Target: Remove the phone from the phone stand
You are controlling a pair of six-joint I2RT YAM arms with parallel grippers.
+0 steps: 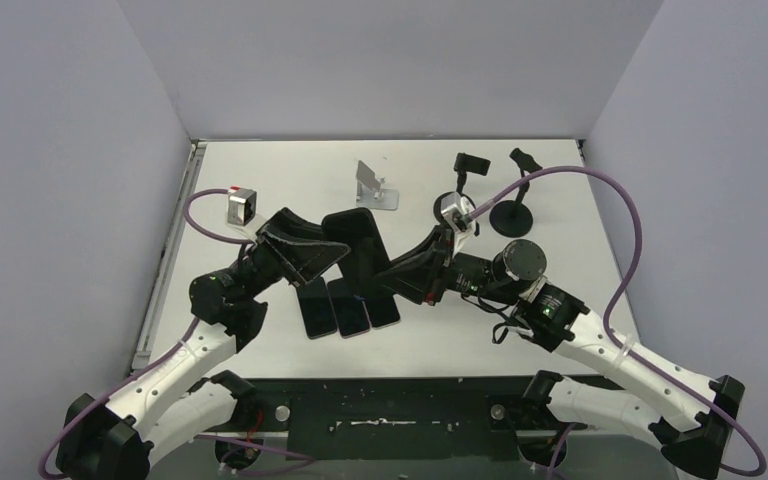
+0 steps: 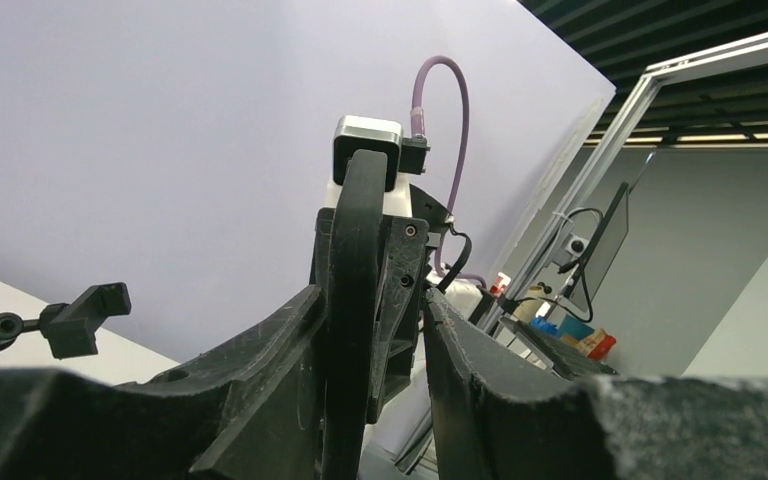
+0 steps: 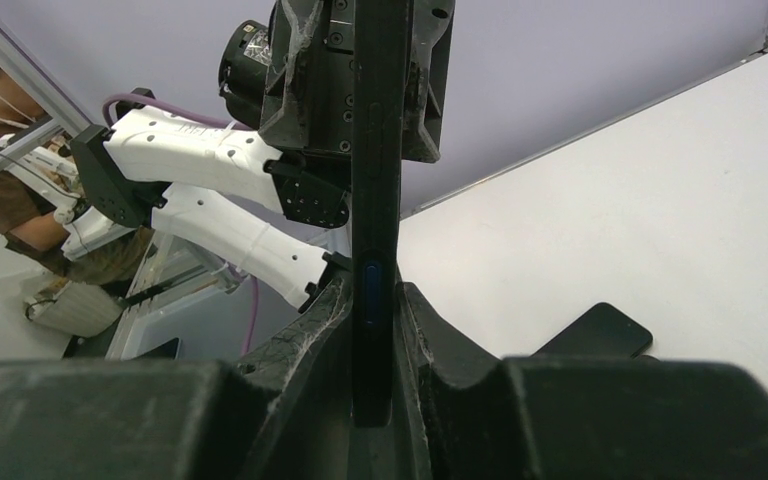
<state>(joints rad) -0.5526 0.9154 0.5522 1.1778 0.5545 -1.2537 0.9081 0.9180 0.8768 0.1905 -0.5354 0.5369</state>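
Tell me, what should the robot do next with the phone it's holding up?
Probably the left gripper should close on the phone, and then the right one should let go. The right gripper is clamped on the phone, and there is a gap between the phone and one left finger, so the right arm alone seems to hold it.

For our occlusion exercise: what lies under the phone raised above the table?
On the table, three dark phones lie side by side under the held phone; their far ends are covered and cannot be seen.
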